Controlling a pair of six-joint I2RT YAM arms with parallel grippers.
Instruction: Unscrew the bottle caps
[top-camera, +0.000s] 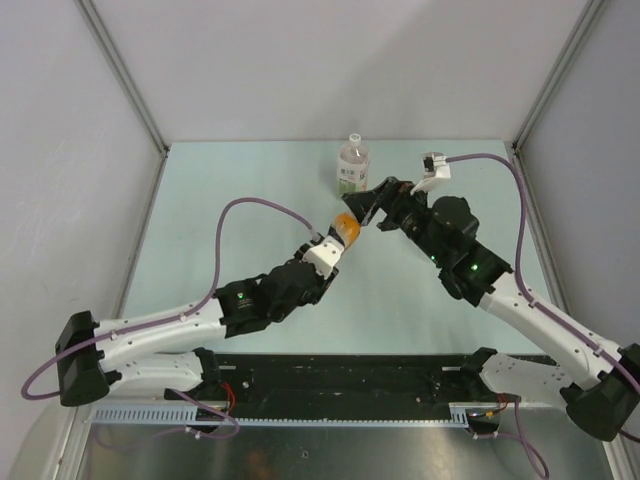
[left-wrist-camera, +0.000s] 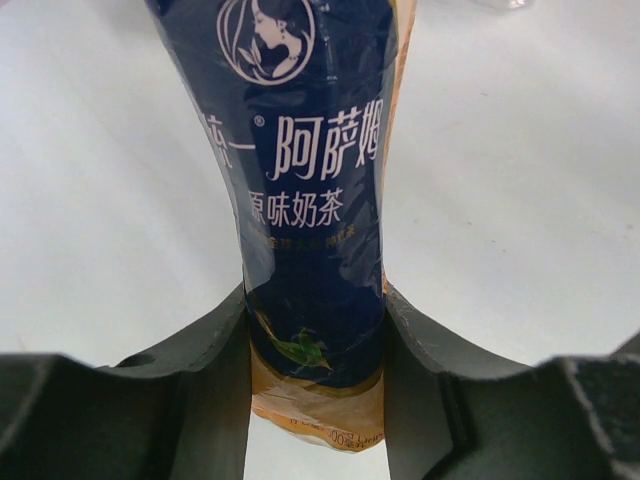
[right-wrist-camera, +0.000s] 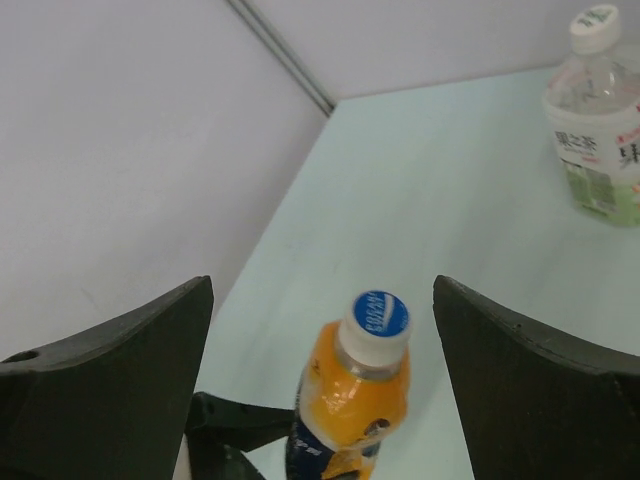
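Note:
An orange bottle with a dark blue label (left-wrist-camera: 315, 200) stands tilted above the table, and my left gripper (left-wrist-camera: 315, 350) is shut on its lower body. Its bottle cap (right-wrist-camera: 377, 318), white with a blue top, sits on the neck. My right gripper (right-wrist-camera: 322, 300) is open wide, one finger on each side of that cap and neither touching it. In the top view the right gripper (top-camera: 372, 207) hovers at the top end of the orange bottle (top-camera: 345, 230). A clear bottle (top-camera: 353, 168) stands behind with a whitish cap (right-wrist-camera: 595, 27) on it.
The pale green table (top-camera: 250, 180) is bounded by grey walls on the left, back and right. The clear bottle (right-wrist-camera: 597, 130) stands just beyond the right gripper. Purple cables loop over both arms.

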